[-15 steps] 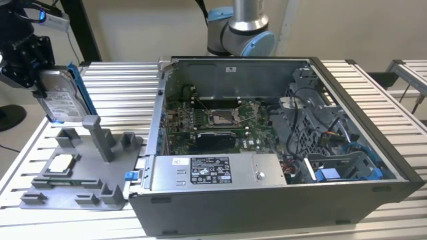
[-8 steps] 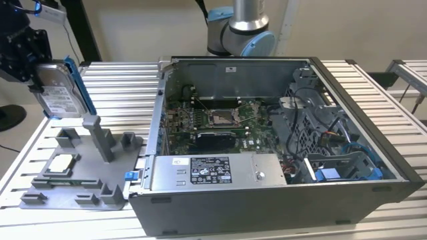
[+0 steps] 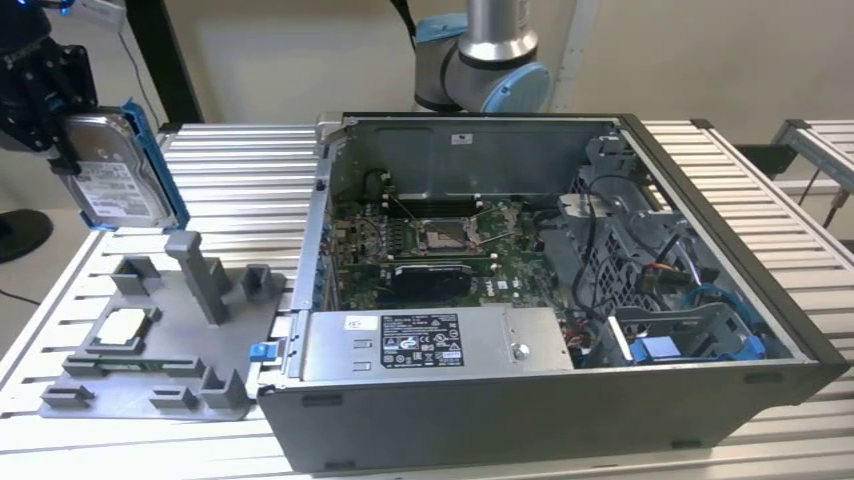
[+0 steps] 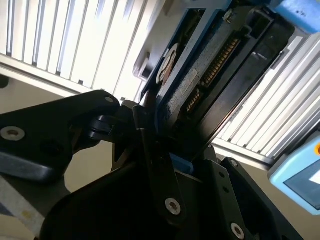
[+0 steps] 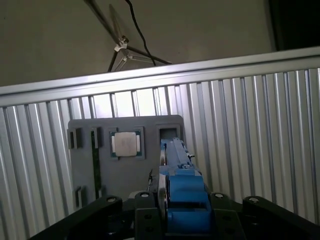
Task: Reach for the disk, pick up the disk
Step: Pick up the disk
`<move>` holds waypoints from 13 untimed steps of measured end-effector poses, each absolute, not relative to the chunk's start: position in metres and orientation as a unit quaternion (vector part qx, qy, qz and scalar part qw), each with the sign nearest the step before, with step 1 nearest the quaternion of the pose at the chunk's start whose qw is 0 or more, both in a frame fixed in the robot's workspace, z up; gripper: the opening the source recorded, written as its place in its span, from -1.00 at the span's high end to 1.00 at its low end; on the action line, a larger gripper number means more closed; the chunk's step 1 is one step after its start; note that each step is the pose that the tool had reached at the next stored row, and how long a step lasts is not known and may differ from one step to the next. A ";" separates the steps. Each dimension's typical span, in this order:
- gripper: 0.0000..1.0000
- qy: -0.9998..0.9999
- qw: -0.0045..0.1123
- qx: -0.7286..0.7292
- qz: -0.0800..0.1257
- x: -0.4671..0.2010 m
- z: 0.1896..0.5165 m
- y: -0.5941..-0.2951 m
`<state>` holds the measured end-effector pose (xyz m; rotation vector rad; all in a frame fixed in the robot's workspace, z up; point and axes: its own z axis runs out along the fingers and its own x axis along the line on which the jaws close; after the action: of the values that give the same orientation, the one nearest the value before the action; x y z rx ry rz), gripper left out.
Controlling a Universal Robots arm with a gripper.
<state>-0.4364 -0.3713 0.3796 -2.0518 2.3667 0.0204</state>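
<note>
Silver-grey rectangular metal disk (image 3: 118, 175), white-labelled with blue plastic rails, is hanging on edge at the upper left of the exterior view, above and apart from the grey plastic fixture plate (image 3: 160, 385). The black gripper (image 3: 70, 135) is clamping it from above, jaws closed on its faces. A small square silver chip (image 3: 123, 325) is sitting in the fixture. An open grey computer case (image 3: 534, 420) is occupying the frame's centre and right.
</note>
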 end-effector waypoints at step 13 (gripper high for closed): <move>1.00 0.756 0.005 -0.655 0.007 -0.436 0.403 -0.371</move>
<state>-0.4364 -0.3712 0.4034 -2.0517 2.3667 0.0204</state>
